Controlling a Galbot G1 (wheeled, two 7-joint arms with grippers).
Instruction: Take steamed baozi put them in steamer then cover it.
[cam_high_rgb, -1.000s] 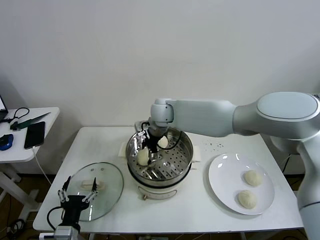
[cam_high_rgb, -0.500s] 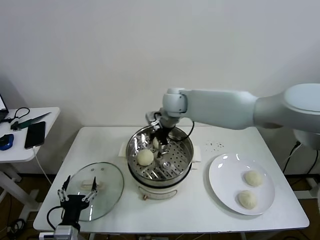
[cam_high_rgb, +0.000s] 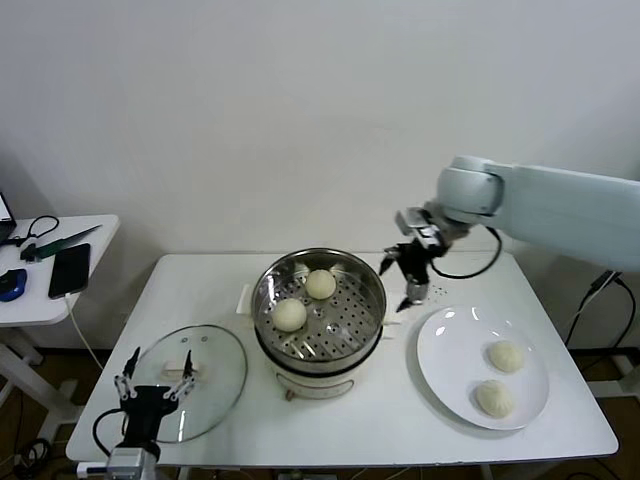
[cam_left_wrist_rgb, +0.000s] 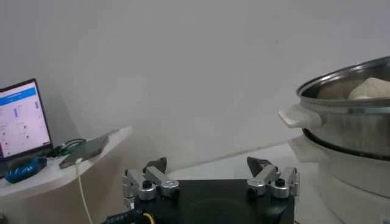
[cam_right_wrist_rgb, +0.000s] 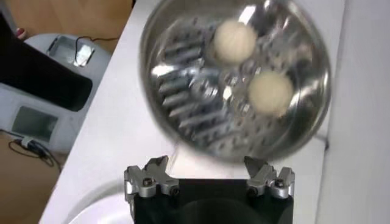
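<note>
1. Centrally, the steamer is seen upright on the white table, its round mouth facing upward; two steamed baozi are held on its perforated tray, one toward the back and one nearer the front-left.
2. Two further baozi are seen on the white plate, which lies to the right of the steamer.
3. The cover is laid flat to the front-left of the steamer, apart from it; the long axis of its white oblong handle is directed roughly parallel to the table's front edge.
4. The right gripper is held in the air just beyond the steamer's right rim, between steamer and plate, fingers spread and nothing carried.
5. The left gripper is parked at the cover's front edge, fingers apart and unloaded.
6. Compared with one second earlier, the right gripper has been withdrawn from inside the steamer, where it was lowered over the tray, and both buns are now fully uncovered.
</note>
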